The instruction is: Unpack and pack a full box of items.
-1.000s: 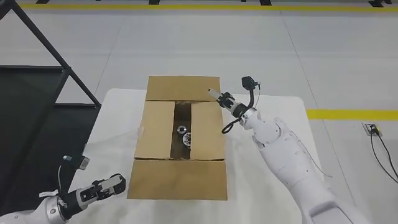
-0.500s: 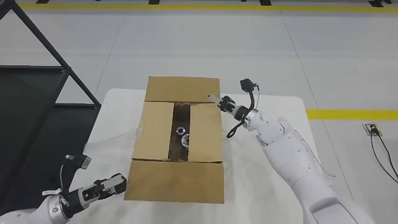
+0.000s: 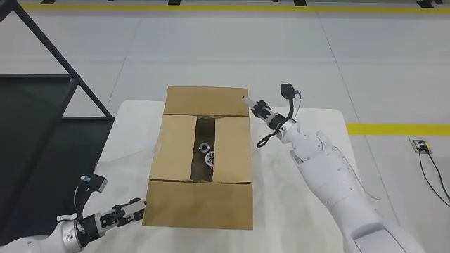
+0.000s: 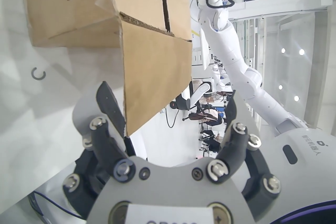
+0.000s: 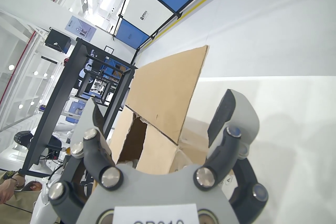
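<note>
A brown cardboard box [image 3: 232,144] stands mid-table. Its far flap [image 3: 206,100] and near flap [image 3: 199,204] are folded outward. The two side flaps lie almost closed, and the dark slot [image 3: 206,130] between them shows small round metal items [image 3: 208,153]. My left gripper [image 3: 137,207] is open at the near flap's left corner. In the left wrist view that flap corner [image 4: 155,72] reaches in between the fingers of the left gripper [image 4: 170,109]. My right gripper [image 3: 247,102] hovers open by the box's far right corner. The right gripper [image 5: 160,114] faces the far flap [image 5: 168,88].
The white table [image 3: 309,183] has bare cloth to the right and left of the box. A black metal frame [image 3: 56,77] stands off the table's left side. A small grey ring [image 4: 38,74] lies on the cloth near the box.
The right gripper barely moved and stayed by the far right corner. The left gripper crept closer to the near flap's corner.
</note>
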Controlling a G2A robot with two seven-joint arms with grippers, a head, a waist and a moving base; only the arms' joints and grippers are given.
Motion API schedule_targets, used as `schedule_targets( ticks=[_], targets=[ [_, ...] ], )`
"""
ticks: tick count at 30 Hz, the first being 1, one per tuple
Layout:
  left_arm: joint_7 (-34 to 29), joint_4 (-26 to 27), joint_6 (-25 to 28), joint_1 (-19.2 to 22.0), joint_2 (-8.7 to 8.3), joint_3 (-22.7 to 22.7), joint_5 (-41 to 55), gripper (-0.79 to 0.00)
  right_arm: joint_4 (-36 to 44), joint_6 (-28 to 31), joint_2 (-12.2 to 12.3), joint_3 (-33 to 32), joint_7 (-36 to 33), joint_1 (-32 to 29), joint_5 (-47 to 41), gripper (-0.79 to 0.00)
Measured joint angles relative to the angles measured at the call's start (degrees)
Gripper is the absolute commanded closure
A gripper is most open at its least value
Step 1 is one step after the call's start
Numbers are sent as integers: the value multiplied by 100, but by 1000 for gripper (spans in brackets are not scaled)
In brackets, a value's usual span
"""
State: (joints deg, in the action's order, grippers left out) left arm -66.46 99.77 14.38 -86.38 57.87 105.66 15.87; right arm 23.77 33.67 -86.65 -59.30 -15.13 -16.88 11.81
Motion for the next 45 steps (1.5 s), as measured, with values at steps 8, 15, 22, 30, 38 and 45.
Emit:
schedule_targets(
  ticks=[8, 15, 22, 30, 38, 45],
  targets=[
    [116, -9, -16, -65, -39, 112, 130, -785, -228, -48, -152, 90, -135, 116, -105, -785],
    [203, -27, -12, -64, -68, -10, -60, -785, -467, 363, -231, 10, -474, 212, -489, -785],
    [264, -3, 27, -61, -87, -131, -56, -785, -618, 759, -213, -138, -710, 282, -773, -785],
    [474, 40, 73, -60, -94, -202, 187, -785, -610, 1080, -159, -288, -1048, 292, -1016, -785],
    [825, 155, 94, -72, -87, -255, 434, -785, -474, 1261, -113, -339, -1033, 246, -967, -785],
    [926, 63, 52, -63, -110, -184, 370, -785, -345, 1322, -66, -377, -988, 173, -885, -785]
  ],
)
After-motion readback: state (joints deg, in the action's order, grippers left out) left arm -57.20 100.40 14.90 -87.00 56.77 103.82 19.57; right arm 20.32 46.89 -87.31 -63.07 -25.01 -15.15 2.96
